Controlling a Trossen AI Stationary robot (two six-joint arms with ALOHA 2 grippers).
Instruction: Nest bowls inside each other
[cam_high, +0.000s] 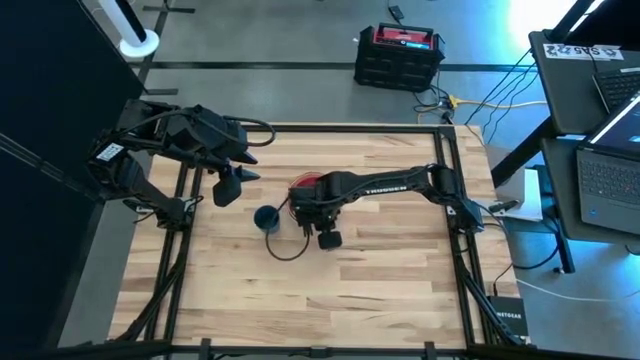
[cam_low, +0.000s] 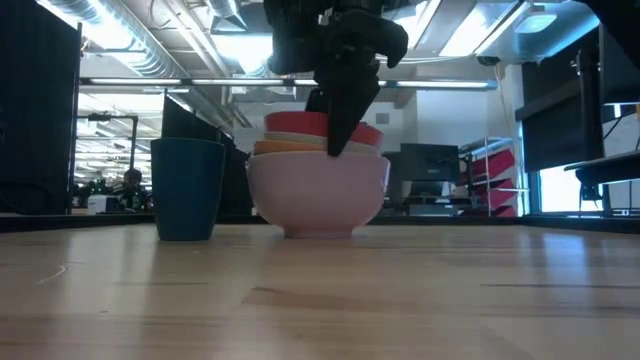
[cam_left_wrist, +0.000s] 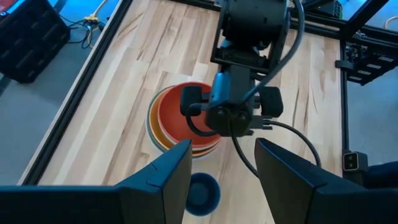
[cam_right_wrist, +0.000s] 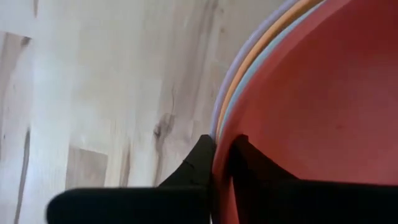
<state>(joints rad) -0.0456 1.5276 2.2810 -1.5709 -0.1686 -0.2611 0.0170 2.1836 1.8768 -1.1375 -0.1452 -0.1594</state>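
The right hand (cam_right_wrist: 214, 163) is clenched on the rim of the red bowl (cam_left_wrist: 186, 112), topmost of the nested bowls (cam_low: 318, 190) near the desk's (cam_high: 380, 280) middle, beside a dark blue cup (cam_low: 187, 188). The left hand (cam_high: 228, 185) hangs released near the left edge.

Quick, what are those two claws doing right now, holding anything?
Left gripper: open, holding nothing, waiting off to the side.
Right gripper: closed on the rim of the red bowl, top of the stack.
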